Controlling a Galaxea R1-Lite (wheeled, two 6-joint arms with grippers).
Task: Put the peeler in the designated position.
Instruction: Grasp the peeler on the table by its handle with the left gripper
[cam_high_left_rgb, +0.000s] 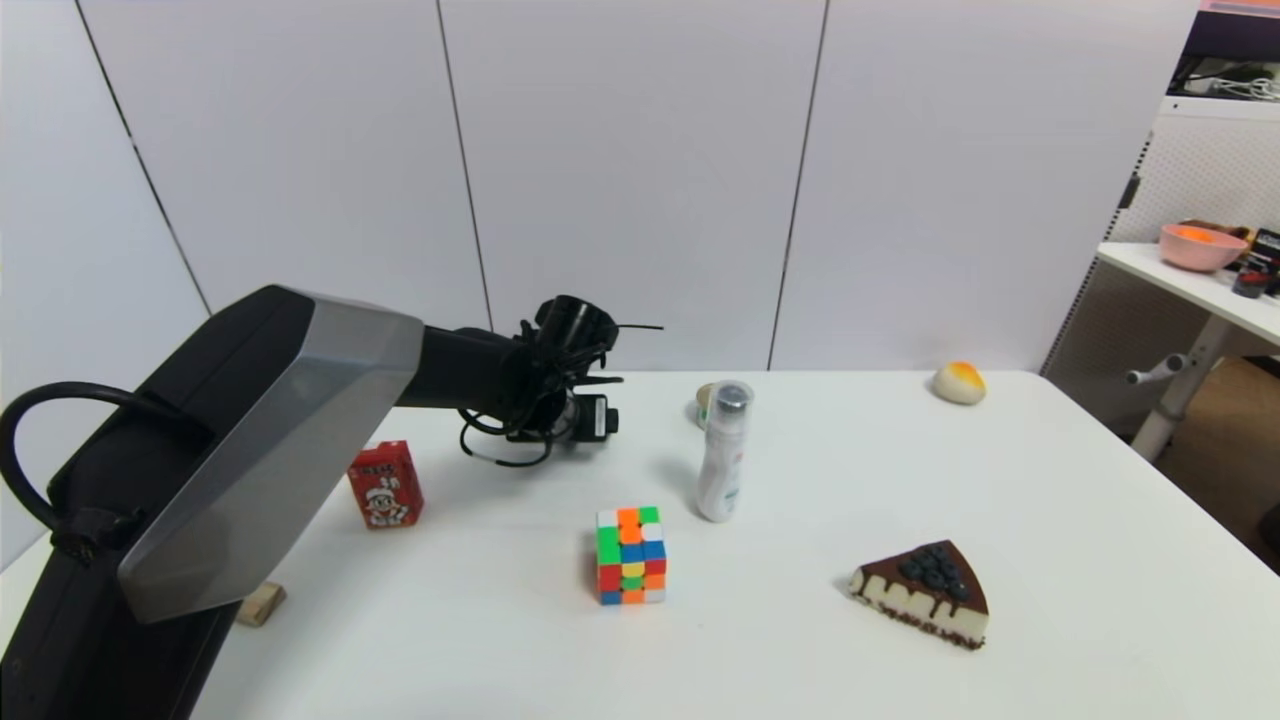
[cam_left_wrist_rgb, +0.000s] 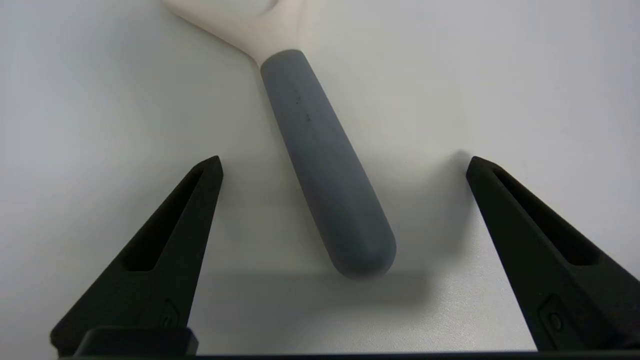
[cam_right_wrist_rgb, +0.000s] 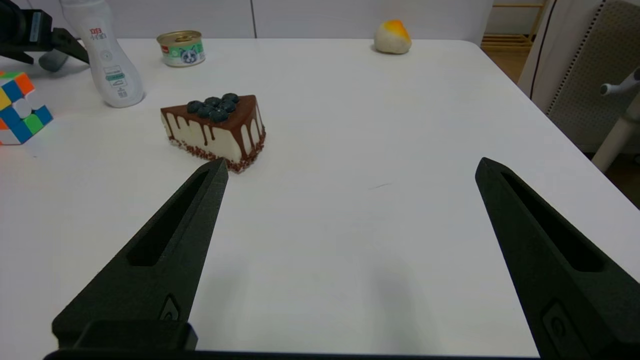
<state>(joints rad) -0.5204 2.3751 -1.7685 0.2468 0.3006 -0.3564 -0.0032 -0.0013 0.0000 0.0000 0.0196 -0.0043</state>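
Note:
The peeler (cam_left_wrist_rgb: 320, 155) lies flat on the white table, its dark grey handle pointing toward my wrist and its cream forked head partly cut off by the frame edge. My left gripper (cam_left_wrist_rgb: 345, 160) hovers low over it, open, one finger on each side of the handle and touching nothing. In the head view the left arm's wrist (cam_high_left_rgb: 560, 390) hides the peeler, behind the cube and left of the bottle. The right wrist view shows the handle's tip (cam_right_wrist_rgb: 50, 61) under the left fingers. My right gripper (cam_right_wrist_rgb: 351, 162) is open over bare table near the cake slice. No mark shows the designated position.
A Rubik's cube (cam_high_left_rgb: 630, 555), a white bottle (cam_high_left_rgb: 722, 455) and a small can (cam_high_left_rgb: 706, 403) stand close to the left gripper. A red carton (cam_high_left_rgb: 386, 485), a wooden block (cam_high_left_rgb: 262, 603), a cake slice (cam_high_left_rgb: 925, 592) and a bun (cam_high_left_rgb: 959, 382) lie farther off.

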